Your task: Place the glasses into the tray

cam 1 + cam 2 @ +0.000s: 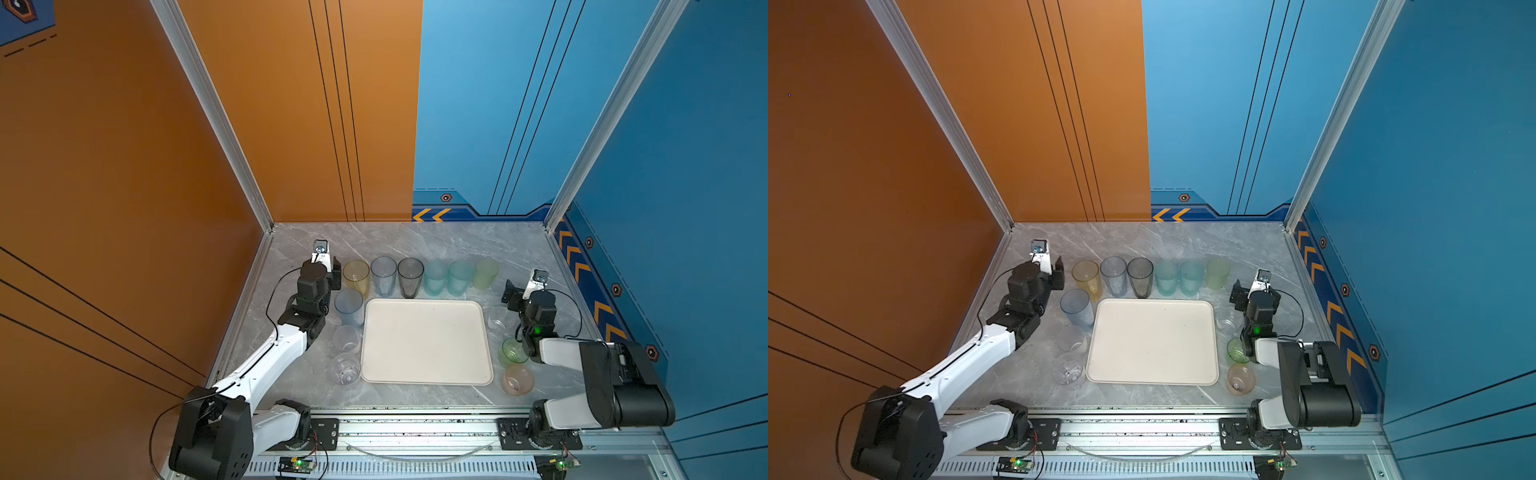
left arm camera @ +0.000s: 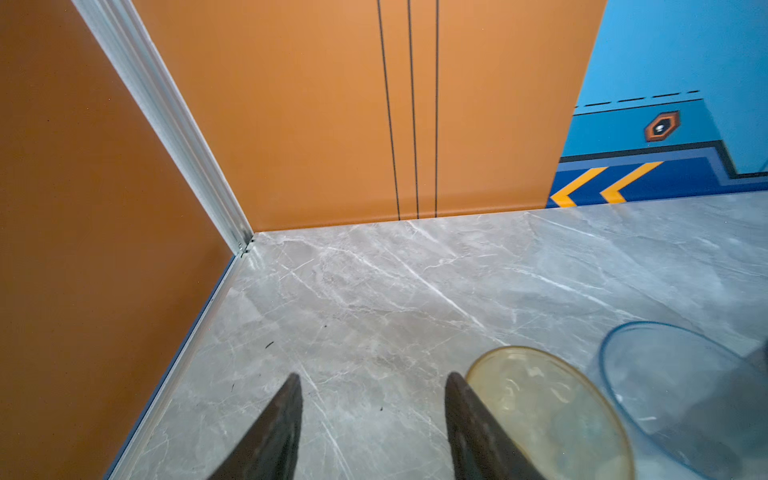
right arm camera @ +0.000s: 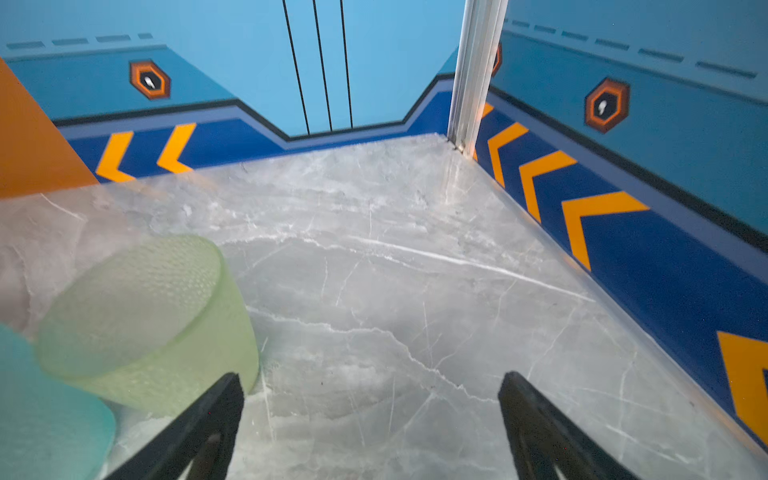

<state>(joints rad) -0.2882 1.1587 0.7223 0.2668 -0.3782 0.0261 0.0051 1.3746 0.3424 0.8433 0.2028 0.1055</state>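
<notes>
While left hand (image 2: 374, 386) hovers, yellow glass (image 2: 548, 415) just beside

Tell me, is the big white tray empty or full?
Empty: the cream-white rectangular tray shows only bare surface in both top views; the translucent tumblers all sit outside its rim.

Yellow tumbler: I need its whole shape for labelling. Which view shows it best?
Both top views: the yellow tumbler stands whole, upright. The left wrist view shows only its rim and inside, cut off. The right wrist view lacks it.
</notes>
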